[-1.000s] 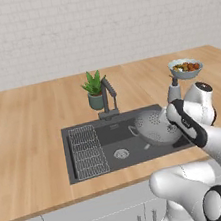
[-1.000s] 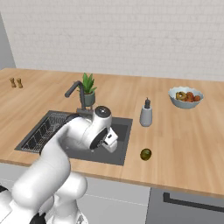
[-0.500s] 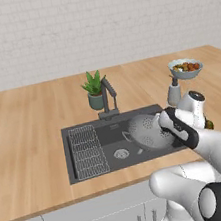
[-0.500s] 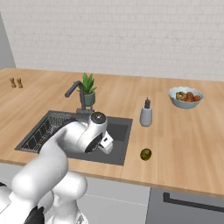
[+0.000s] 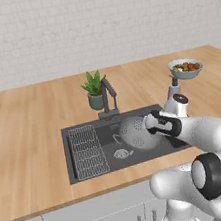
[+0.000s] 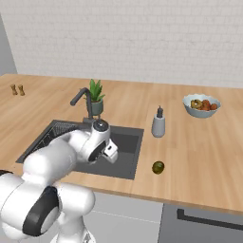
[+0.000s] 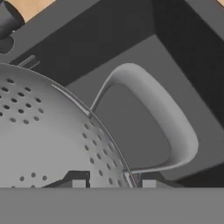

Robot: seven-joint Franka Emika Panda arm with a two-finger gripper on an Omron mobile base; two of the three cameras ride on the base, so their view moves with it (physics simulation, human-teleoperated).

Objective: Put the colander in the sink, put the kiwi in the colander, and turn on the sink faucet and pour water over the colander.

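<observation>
The grey perforated colander (image 5: 135, 134) hangs tilted inside the dark sink (image 5: 94, 169), to the right of the round drain. My gripper (image 5: 151, 123) is shut on the colander's rim on its right side. In the hand view the colander (image 7: 43, 131) bulges at the left, its loop handle (image 7: 168, 113) arches over the sink floor, and my gripper (image 7: 111, 180) pinches the rim just beside that handle. The kiwi (image 6: 158, 167) lies on the counter right of the sink. The dark faucet (image 5: 108, 100) stands behind the basin with its spout up.
A wire rack (image 5: 86, 149) fills the sink's left part. A potted plant (image 5: 95, 89) stands by the faucet, a soap dispenser (image 6: 158, 124) right of the basin, and a fruit bowl (image 6: 201, 105) farther right. Two small shakers (image 6: 17, 89) stand far left.
The arm has swung left and down with the colander, bringing it from above the sink's right edge into the middle of the basin. The grip has stayed shut.
</observation>
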